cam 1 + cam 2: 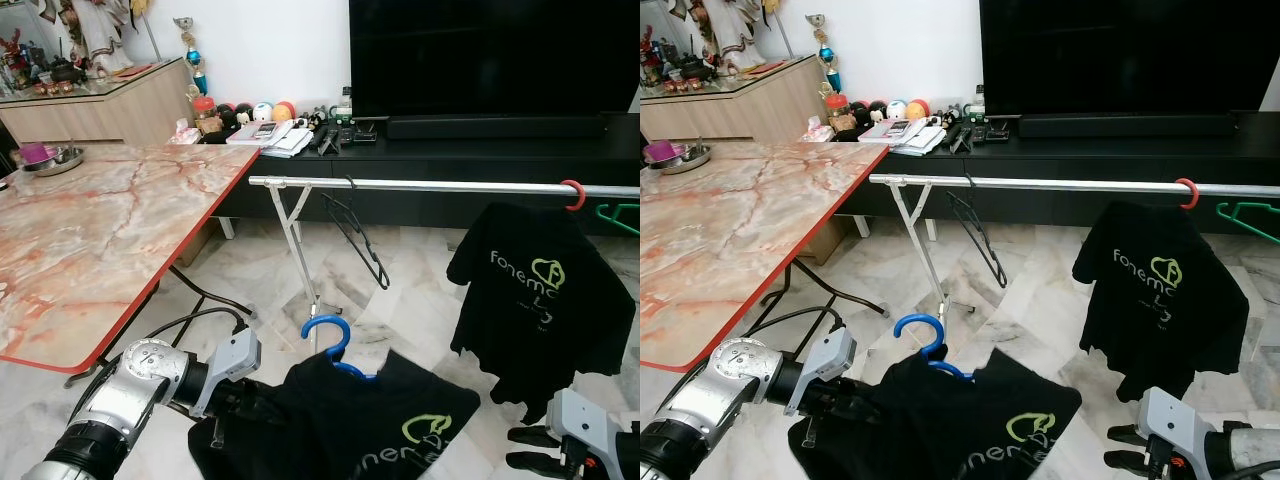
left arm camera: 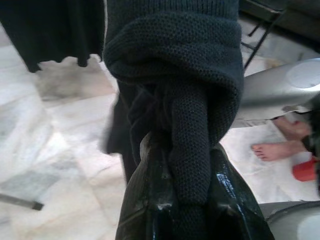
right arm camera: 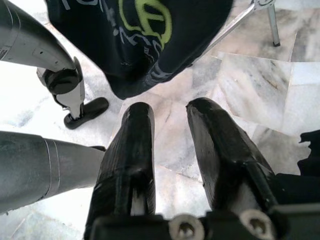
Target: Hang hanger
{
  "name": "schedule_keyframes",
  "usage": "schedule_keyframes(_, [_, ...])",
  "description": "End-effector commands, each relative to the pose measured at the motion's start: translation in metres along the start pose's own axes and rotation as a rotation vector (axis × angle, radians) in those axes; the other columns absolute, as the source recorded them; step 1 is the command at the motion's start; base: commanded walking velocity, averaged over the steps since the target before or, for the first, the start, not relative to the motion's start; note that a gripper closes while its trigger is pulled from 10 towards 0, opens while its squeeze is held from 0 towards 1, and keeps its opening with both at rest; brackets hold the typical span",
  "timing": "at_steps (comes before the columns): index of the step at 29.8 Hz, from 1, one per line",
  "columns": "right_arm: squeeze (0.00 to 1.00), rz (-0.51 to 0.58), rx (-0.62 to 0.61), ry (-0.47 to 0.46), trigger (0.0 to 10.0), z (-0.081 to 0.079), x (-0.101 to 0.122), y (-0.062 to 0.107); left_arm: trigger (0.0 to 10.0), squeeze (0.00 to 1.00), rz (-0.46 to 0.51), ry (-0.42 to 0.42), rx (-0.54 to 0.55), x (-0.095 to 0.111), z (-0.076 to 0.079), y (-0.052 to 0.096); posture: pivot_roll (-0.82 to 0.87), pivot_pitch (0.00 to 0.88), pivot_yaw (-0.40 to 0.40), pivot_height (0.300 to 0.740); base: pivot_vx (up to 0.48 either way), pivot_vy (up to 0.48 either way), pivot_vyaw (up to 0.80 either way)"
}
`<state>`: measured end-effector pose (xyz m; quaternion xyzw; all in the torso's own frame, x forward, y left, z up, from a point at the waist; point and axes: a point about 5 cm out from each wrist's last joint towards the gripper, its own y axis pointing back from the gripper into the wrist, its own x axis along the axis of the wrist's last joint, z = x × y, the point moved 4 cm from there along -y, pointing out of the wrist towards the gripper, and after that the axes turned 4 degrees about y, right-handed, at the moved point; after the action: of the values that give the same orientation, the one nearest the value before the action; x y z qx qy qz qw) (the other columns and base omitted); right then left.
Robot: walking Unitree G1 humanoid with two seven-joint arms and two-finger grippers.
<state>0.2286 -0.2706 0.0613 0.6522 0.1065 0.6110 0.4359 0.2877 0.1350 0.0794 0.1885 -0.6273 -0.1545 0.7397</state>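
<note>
Shirt (image 1: 370, 410) on blue hanger (image 1: 330, 345) sits low, well below rail (image 1: 440, 186). Our left gripper (image 2: 175, 200) fingers clamped on bunched cloth. Right gripper (image 3: 172, 150) parted, empty, low under rail. We should lift, keep hook upright, aim at bare rail between black hanger (image 1: 355, 235) and hung shirt (image 1: 540, 290).
</note>
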Motion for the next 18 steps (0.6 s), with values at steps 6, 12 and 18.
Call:
schedule_keyframes(6, [0.0, 0.084, -0.014, -0.058, 10.0, 0.001, 0.006, -0.002, 0.0, 0.0, 0.078, -0.017, -0.025, 0.018, 0.002, 0.008, -0.01, 0.0, 0.094, 0.74, 0.0, 0.0, 0.0])
schedule_keyframes(12, [1.0, 0.211, -0.023, -0.13, 10.0, -0.004, 0.014, -0.009, 0.0, 0.0, 0.154, -0.013, -0.028, 0.035, -0.001, 0.014, 0.0, 0.0, 0.101, 0.74, 0.0, 0.0, 0.0])
schedule_keyframes(18, [0.29, 0.203, -0.033, -0.148, 10.0, -0.007, 0.006, -0.013, 0.0, 0.0, 0.159, -0.013, -0.044, 0.038, 0.001, 0.014, -0.01, 0.0, 0.106, 0.74, 0.0, 0.0, 0.0])
